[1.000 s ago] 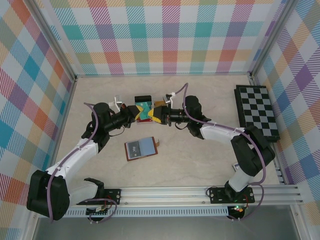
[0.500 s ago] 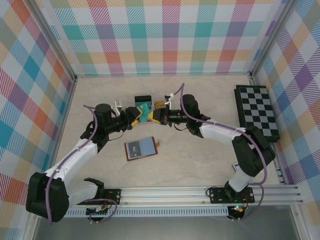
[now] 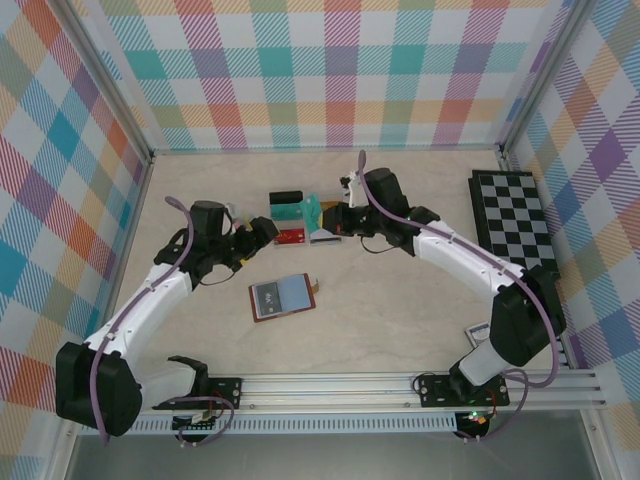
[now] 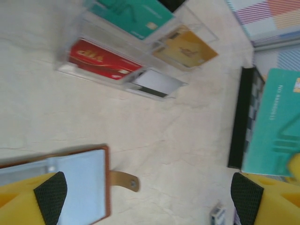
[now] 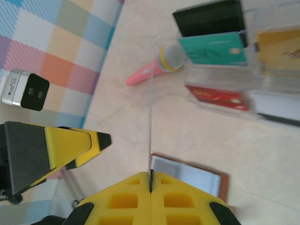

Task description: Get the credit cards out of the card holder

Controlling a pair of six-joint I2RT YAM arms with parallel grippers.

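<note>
The brown card holder (image 3: 283, 297) lies open on the table, its blue-grey pages up and its tab (image 4: 124, 180) sticking out. My right gripper (image 3: 327, 216) is shut on a teal credit card (image 3: 313, 208), held over the clear compartment box (image 3: 300, 224). In the right wrist view this card (image 5: 151, 117) shows edge-on between the closed jaws (image 5: 151, 180). My left gripper (image 3: 262, 232) stands open and empty just left of the box, its pads (image 4: 49, 192) wide apart above the holder (image 4: 70, 183). The box holds red (image 4: 103, 58), teal (image 4: 133, 16), orange (image 4: 185, 47) and grey (image 4: 157, 82) cards.
A black-and-white chessboard (image 3: 515, 225) lies along the right wall. A pink toy microphone (image 5: 154, 65) rests left of the box, near a black card (image 5: 208, 16). A small white object (image 3: 478, 333) sits near the right arm's base. Plaid walls enclose the table.
My left gripper has opened, let go of the teal card and drawn back to the left. The right gripper closed on it and carried it back and right, over the box.
</note>
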